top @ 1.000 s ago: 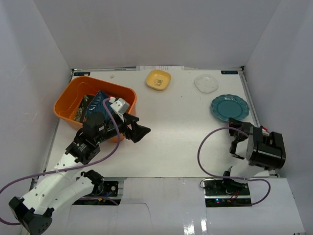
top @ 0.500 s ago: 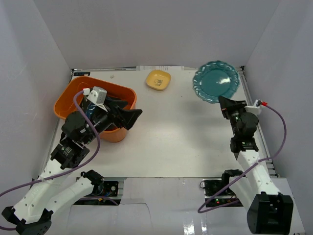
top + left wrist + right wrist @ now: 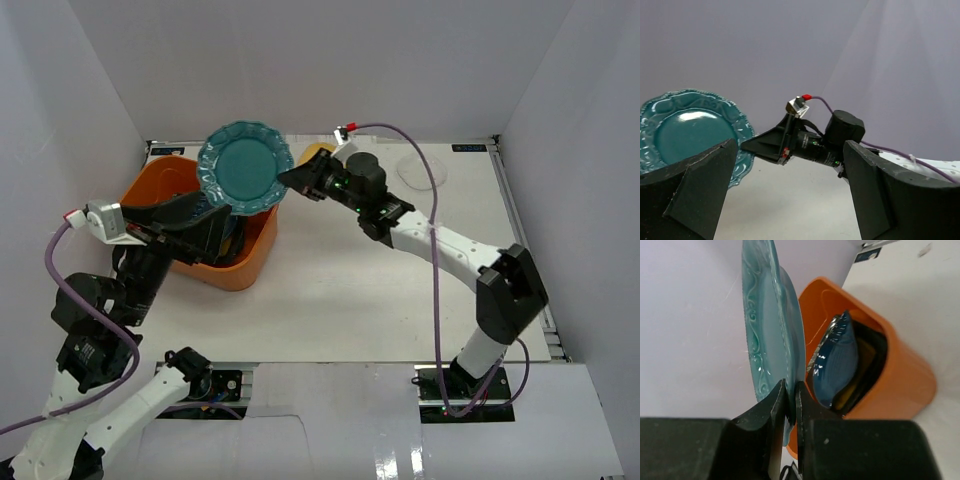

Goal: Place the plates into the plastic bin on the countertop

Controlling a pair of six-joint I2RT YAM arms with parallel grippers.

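The teal scalloped plate (image 3: 245, 167), round with a raised scroll border, is held up on edge above the orange plastic bin (image 3: 238, 268) at the far left of the surface (image 3: 350, 290). The right gripper (image 3: 791, 390) is pinched tight on its rim. In the bin a blue plate (image 3: 840, 365) leans over darker dishes that are hard to tell apart. The left gripper (image 3: 192, 222), spread wide and empty, covers part of the bin. A small yellow dish (image 3: 318, 152) is half hidden behind the right gripper. A clear plate (image 3: 420, 170) lies farther right.
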